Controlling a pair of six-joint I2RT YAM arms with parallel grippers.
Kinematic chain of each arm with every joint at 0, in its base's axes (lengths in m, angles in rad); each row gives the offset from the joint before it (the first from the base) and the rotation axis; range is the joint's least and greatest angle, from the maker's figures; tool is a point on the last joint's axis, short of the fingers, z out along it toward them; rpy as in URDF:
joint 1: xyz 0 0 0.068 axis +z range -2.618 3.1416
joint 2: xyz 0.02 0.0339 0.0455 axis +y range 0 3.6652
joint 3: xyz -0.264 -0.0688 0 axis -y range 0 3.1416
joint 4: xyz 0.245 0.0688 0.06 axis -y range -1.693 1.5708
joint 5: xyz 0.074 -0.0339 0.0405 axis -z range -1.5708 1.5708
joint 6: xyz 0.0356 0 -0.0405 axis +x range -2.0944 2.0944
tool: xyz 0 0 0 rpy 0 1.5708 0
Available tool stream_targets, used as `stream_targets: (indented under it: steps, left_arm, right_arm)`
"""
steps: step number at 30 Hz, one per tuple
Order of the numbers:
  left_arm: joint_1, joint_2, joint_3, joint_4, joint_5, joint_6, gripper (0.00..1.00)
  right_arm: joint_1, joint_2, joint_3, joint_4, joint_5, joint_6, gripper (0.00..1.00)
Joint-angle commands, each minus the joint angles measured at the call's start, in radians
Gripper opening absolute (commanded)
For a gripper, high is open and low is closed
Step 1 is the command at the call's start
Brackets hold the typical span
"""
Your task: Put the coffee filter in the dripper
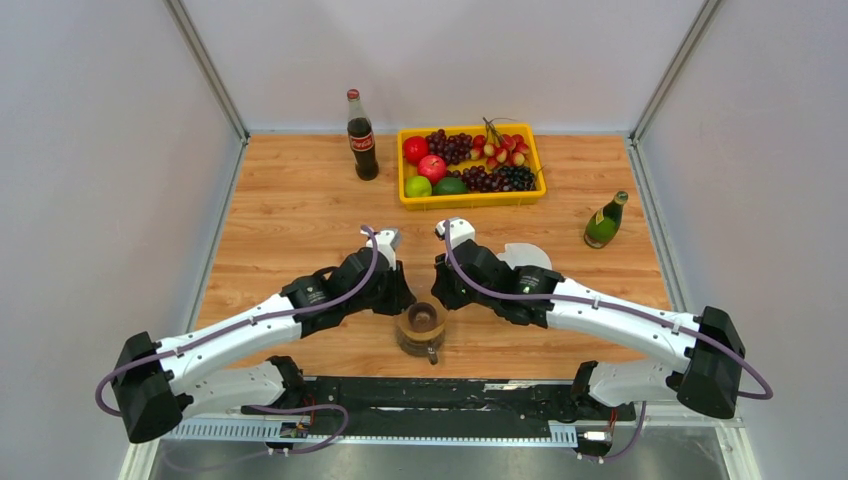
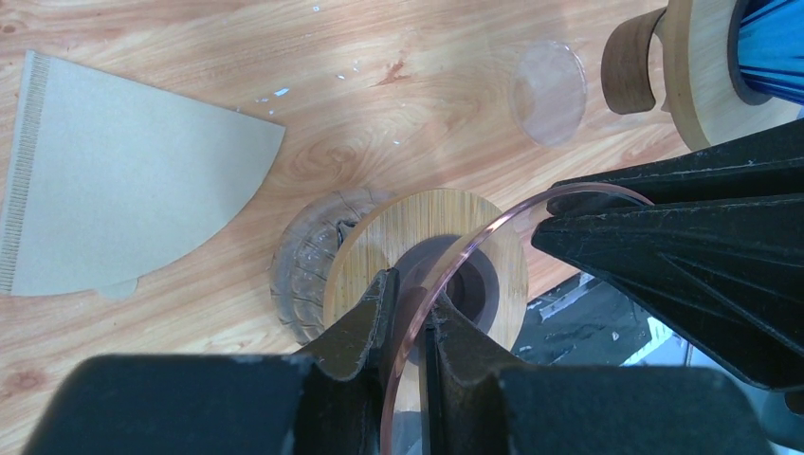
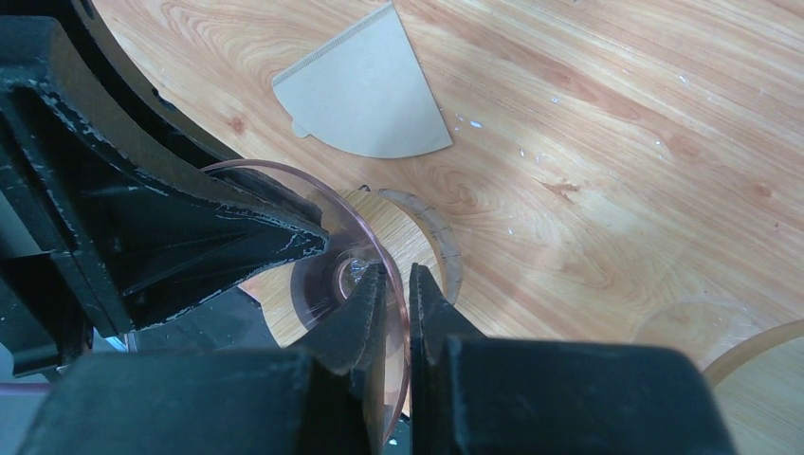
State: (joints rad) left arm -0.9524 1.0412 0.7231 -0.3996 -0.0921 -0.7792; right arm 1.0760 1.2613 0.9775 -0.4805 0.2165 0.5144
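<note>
Tan paper filter, fan-shaped, lies flat near glass dripper.

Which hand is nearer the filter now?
Left. The left hand grips the dripper rim on the side toward the filter; the right hand grips the same rim close beside it, a little farther off.

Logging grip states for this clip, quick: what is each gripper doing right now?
Left gripper: closed on the dripper, pinching its glass rim.
Right gripper: closed on the same rim.
</note>
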Motion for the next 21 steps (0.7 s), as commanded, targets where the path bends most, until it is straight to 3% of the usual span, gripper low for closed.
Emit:
stream_targets:
  steps: [1, 14, 21]
  left_arm:
    - [-0.01, 0.067, -0.045, -0.112, -0.048, 0.074, 0.0]
    - [-0.01, 0.071, -0.03, -0.279, -0.039, 0.079, 0.0]
    - [-0.01, 0.1, -0.029, -0.317, -0.023, 0.081, 0.0]
  right_arm:
    - [-0.03, 0.059, -0.05, -0.205, 0.107, -0.035, 0.05]
    - [-0.027, 0.117, -0.116, -0.201, -0.065, -0.021, 0.07]
    - [-0.028, 0.135, -0.168, -0.206, -0.081, 0.011, 0.06]
